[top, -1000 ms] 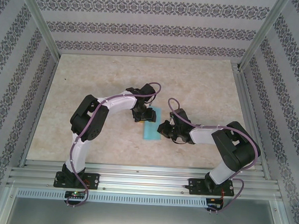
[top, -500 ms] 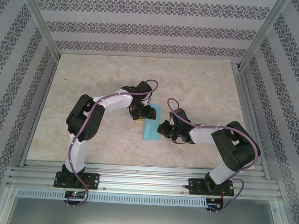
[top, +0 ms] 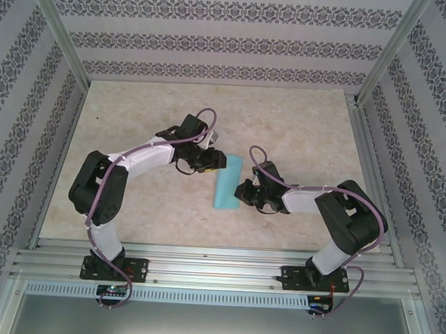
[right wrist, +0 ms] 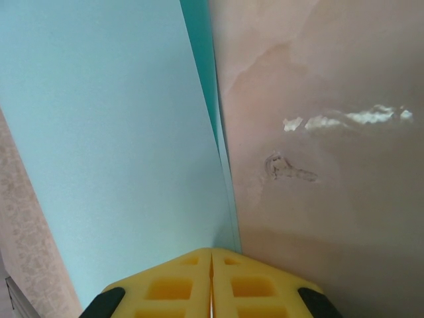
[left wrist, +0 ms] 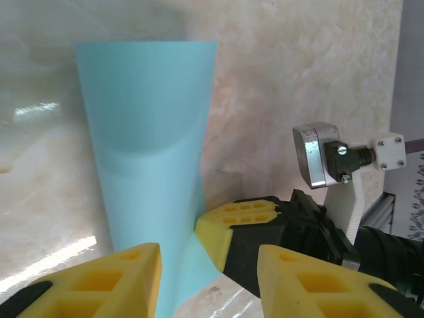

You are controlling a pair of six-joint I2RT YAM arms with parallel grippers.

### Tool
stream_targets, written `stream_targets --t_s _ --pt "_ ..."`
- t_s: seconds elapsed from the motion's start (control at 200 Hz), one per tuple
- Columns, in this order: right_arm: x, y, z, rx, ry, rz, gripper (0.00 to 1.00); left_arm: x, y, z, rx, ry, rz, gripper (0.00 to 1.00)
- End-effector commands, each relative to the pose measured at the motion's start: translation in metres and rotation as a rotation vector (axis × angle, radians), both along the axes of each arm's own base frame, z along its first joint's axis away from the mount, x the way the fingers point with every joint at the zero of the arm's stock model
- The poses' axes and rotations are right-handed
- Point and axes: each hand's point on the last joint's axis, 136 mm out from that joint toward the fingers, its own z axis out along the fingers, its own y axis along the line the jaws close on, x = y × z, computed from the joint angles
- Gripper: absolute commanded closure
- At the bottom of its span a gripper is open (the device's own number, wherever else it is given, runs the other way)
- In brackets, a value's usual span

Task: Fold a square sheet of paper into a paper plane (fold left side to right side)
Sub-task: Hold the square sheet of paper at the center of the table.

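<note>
2 grippers, 1 sheet: left gripper [top: 214, 161] jaws apart, gripping nothing; right gripper [right wrist: 212, 255] jaws pressed together.
Right tips touch the square sheet of paper [top: 227, 184] at its 4 o'clock edge; pinch unclear. Left sits at its 11 o'clock end. Sheet lies mid-table [top: 301, 126], a narrow two-layer strip. One right finger [left wrist: 232, 222] sits ahead of the left jaw gap.

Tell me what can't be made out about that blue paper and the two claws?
Top view: the light-blue sheet is too small to count its layers; the right gripper covers one edge.
Left wrist view: the left gripper and the bottom edge cut off the sheet's near end.
Right wrist view: the right gripper's shut fingertips hide whether they pinch or only press the sheet.
</note>
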Motion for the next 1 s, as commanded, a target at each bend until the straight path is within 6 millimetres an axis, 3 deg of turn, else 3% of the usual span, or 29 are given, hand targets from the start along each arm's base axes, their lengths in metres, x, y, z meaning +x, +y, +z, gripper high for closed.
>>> stream_targets --t_s 0.0,0.285,0.514,0.994 --pt "-0.024 -0.017 -0.040 -0.133 0.105 0.014 0.92 -0.005 -0.029 0.007 -0.114 -0.003 -0.067 0.59" --pt "-0.024 -0.018 -0.041 -0.146 0.107 0.015 0.92 -0.018 -0.047 -0.018 -0.104 0.044 -0.116 0.60" --pt "-0.025 -0.020 -0.041 -0.159 0.109 0.016 0.92 -0.020 -0.029 -0.054 0.040 0.064 -0.119 0.60" --pt "-0.031 -0.027 -0.046 -0.192 0.121 0.017 0.92 -0.013 -0.015 -0.085 0.133 0.059 -0.139 0.60"
